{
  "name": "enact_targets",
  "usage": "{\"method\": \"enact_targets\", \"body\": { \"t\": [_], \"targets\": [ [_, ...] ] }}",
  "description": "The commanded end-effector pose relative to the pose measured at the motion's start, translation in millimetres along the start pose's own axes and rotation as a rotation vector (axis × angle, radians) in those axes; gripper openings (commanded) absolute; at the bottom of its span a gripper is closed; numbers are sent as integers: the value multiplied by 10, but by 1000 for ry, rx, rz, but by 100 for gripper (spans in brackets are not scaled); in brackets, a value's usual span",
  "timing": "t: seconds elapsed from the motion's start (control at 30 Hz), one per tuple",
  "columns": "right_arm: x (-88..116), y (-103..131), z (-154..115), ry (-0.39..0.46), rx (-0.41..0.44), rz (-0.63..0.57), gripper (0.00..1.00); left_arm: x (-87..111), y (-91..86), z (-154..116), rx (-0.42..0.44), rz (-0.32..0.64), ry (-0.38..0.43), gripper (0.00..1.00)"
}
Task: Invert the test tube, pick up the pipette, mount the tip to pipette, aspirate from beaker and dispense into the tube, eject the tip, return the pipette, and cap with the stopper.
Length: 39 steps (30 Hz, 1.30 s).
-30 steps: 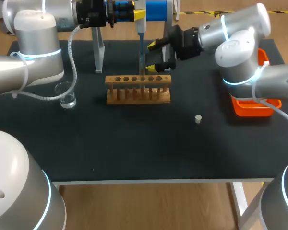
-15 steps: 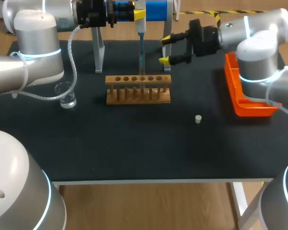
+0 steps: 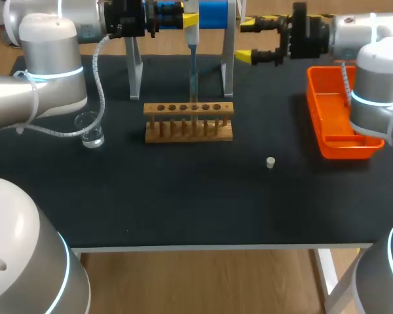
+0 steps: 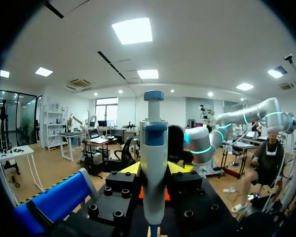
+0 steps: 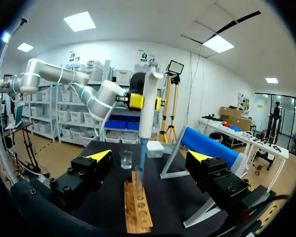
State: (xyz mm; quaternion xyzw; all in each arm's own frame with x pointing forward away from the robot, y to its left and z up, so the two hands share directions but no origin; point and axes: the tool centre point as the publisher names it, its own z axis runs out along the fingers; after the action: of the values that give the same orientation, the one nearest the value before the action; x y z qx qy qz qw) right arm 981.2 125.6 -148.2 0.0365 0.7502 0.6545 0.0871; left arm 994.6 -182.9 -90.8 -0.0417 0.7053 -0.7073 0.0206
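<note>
The left pincer (image 3: pixel 183 16) grips the white-and-blue pipette (image 3: pixel 192 39) from two sides at the rear of the black bench (image 3: pixel 183 196); in the left wrist view its yellow tips press against either side of the barrel. The pipette stands upright, long axis vertical, blue plunger cap up; its slim bluish tip points straight down at the light wooden test-tube rack (image 3: pixel 188 122), meeting the row of holes right of the rack's middle; whether it enters a tube cannot be told.

The right pincer (image 3: pixel 249 41) hangs over the bench's rear right with its fingers spread wide and nothing between them, pointing towards the pipette and well apart from it. In the right wrist view the pipette stands ahead of that pincer, over the rack's far end; the rack lies lengthwise away from the fingers.

The rack sits mid-bench, its long side across the head view. A small clear glass beaker (image 3: pixel 90 129) stands well to its left; a little pale stopper (image 3: pixel 270 162) lies alone on the bench, nearer than the rack's right end; an orange plastic tray (image 3: pixel 334 111) rests by the right edge. A white-legged stand (image 3: pixel 228 65) bearing a blue roller rises just behind the rack.
</note>
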Motion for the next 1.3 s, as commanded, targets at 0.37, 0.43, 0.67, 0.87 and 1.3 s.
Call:
{"method": "enact_targets", "body": {
  "t": [0.37,0.43,0.67,0.87,1.3],
  "targets": [
    [133,739,-313,-38,-58,3,100,4,3,8,2,1,-3,0],
    [106,837,-294,-41,-65,4,100,4,3,8,2,1,-3,0],
    [6,1124,-146,-58,-60,12,100,4,3,8,2,1,-3,0],
    [-31,1367,4,-49,-76,-8,100,4,3,8,2,1,-3,0],
    [-103,1637,257,-36,-89,-23,0,4,3,8,2,1,-3,0]
  ]
}}
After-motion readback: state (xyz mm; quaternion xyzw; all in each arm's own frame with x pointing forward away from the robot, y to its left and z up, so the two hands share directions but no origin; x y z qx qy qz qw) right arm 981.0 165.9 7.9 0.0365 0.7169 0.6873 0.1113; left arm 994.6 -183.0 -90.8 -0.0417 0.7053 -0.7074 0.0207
